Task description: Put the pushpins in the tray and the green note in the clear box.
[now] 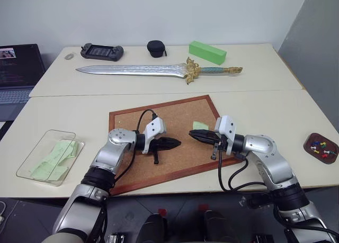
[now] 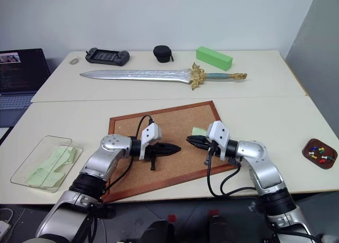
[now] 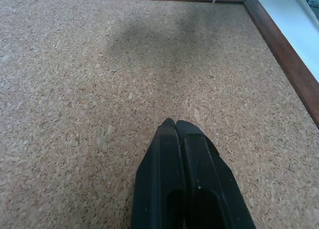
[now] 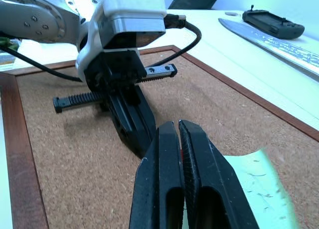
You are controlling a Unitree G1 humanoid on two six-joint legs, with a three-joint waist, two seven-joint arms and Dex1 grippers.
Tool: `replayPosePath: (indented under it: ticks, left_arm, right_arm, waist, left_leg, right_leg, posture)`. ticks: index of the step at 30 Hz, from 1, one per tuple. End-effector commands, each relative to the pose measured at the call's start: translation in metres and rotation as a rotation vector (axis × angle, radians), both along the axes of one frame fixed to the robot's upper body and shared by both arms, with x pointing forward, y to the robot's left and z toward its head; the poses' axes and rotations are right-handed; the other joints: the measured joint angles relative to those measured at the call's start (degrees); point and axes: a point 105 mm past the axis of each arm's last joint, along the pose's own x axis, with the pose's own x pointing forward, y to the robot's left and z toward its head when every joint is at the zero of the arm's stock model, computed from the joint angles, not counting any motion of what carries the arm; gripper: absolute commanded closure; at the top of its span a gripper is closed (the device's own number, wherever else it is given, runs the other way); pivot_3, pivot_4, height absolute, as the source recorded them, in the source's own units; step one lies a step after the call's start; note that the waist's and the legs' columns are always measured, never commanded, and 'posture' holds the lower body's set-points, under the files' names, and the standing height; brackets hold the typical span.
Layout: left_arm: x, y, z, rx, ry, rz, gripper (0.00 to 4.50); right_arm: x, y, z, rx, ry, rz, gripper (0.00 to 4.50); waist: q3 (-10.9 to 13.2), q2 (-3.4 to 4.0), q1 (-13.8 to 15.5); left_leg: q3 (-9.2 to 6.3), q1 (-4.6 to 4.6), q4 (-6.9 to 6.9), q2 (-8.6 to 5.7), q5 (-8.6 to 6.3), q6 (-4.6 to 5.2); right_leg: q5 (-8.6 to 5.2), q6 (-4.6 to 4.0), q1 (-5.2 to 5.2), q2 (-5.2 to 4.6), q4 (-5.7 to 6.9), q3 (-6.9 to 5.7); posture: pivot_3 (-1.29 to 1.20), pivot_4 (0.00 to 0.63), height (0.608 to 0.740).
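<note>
The worktop (image 1: 254,108) carries a wood-framed corkboard (image 1: 180,153) in the middle, and both arms reach over it. On the far part lie an ornamental sword (image 1: 153,71), a bright green block (image 1: 207,52), a handheld game console (image 1: 101,52) and a small black case (image 1: 155,48); a laptop (image 1: 18,73) stands at the left edge.

The clear box (image 1: 32,171) sits at the left near edge and already holds several pale green slips. One green note (image 1: 200,125) is left on the corkboard, just beside the right gripper (image 4: 177,126). I judge this part of the task as mostly done, with this last slip to move.

The tray (image 1: 311,152) is at the far right edge and holds pushpins (image 1: 321,147) in red, blue, green and yellow. I see no pin on the board, but the pin part isn't finished yet.

The right gripper is pressed together, and a small red thing seems caught between the fingers; I cannot tell what it is. The left gripper (image 3: 173,123) is also pressed together, holding nothing, low over bare cork.
</note>
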Motion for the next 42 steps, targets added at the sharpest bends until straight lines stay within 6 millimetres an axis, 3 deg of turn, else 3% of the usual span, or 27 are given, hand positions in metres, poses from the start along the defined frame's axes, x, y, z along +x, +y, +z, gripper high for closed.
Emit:
replayPosePath:
  ticks: [1, 8, 12, 15, 21, 25, 37, 42]
  left_arm:
    - [0.006, -0.002, 0.004, -0.071, 0.079, 0.072, 4.5]
    - [0.013, 0.003, 0.059, -0.432, 0.45, 0.163, 3.37]
    - [0.013, 0.012, 0.069, -0.51, 0.594, 0.208, 2.71]
    - [0.007, 0.007, 0.072, -0.539, 0.692, 0.202, 2.14]
    - [-0.004, -0.015, 0.081, -0.624, 0.879, 0.136, 2.14]
    - [-0.004, -0.018, 0.086, -0.673, 0.934, 0.137, 2.14]
    - [-0.024, -0.033, 0.067, -0.535, 0.927, 0.085, 2.14]
    - [-0.018, -0.021, 0.064, -0.51, 0.874, 0.118, 2.14]
  right_arm:
    - [0.001, -0.002, 0.017, -0.014, -0.096, 0.011, 4.48]
    - [0.003, -0.012, 0.026, -0.133, -0.263, 0.018, 4.5]
    - [0.0, -0.015, 0.025, -0.188, -0.376, 0.024, 4.5]
    - [-0.002, -0.013, 0.024, -0.209, -0.44, 0.03, 4.5]
    - [-0.009, 0.0, 0.019, -0.285, -0.598, 0.109, 4.5]
    - [-0.015, 0.009, 0.015, -0.317, -0.704, 0.172, 4.5]
    - [-0.028, 0.029, 0.024, -0.3, -0.854, 0.263, 4.5]
    - [-0.025, 0.024, 0.024, -0.297, -0.834, 0.241, 4.5]
  waist:
    - [0.0, 0.0, 0.1]
    - [0.1, -0.2, -0.1]
    - [0.2, -0.24, -0.2]
    - [0.2, -0.25, -0.6]
    - [0.2, -0.26, -0.4]
    - [0.2, -0.29, -0.5]
    - [0.2, -0.29, -0.4]
    - [0.2, -0.3, -0.4]
  left_leg:
    - [0.0, 0.0, 0.0, 0.0, 0.0, 0.0]
    - [-0.02, -0.09, 0.04, -0.01, 0.0, 0.0]
    - [-0.08, -0.16, 0.02, 0.03, 0.0, 0.0]
    - [-0.02, -0.15, -0.01, 0.03, 0.01, -0.02]
    - [-0.02, -0.16, 0.03, 0.05, 0.06, -0.12]
    - [0.02, -0.14, 0.04, 0.04, 0.16, -0.28]
    - [0.0, -0.13, 0.03, 0.05, 0.26, -0.47]
    - [-0.01, -0.13, -0.01, 0.04, 0.26, -0.48]
  right_leg:
    - [0.0, 0.0, 0.0, -0.01, 0.0, 0.01]
    - [0.0, 0.01, -0.07, 0.01, 0.05, -0.03]
    - [0.0, 0.0, -0.17, 0.06, 0.06, -0.07]
    - [0.0, 0.0, -0.19, 0.01, 0.05, -0.02]
    - [0.0, 0.0, -0.18, -0.1, 0.04, 0.01]
    - [0.0, 0.01, -0.18, -0.11, 0.05, 0.04]
    - [0.01, 0.0, -0.17, -0.17, 0.05, 0.07]
    - [0.01, -0.01, -0.18, -0.15, 0.04, 0.06]
  posture:
    - [0.0, 0.15, 0.74]
    - [0.0, 0.15, 0.74]
    - [0.0, 0.15, 0.74]
    - [0.0, 0.15, 0.74]
    - [0.0, 0.15, 0.74]
    - [0.0, 0.15, 0.74]
    - [0.0, 0.15, 0.74]
    - [0.0, 0.15, 0.74]
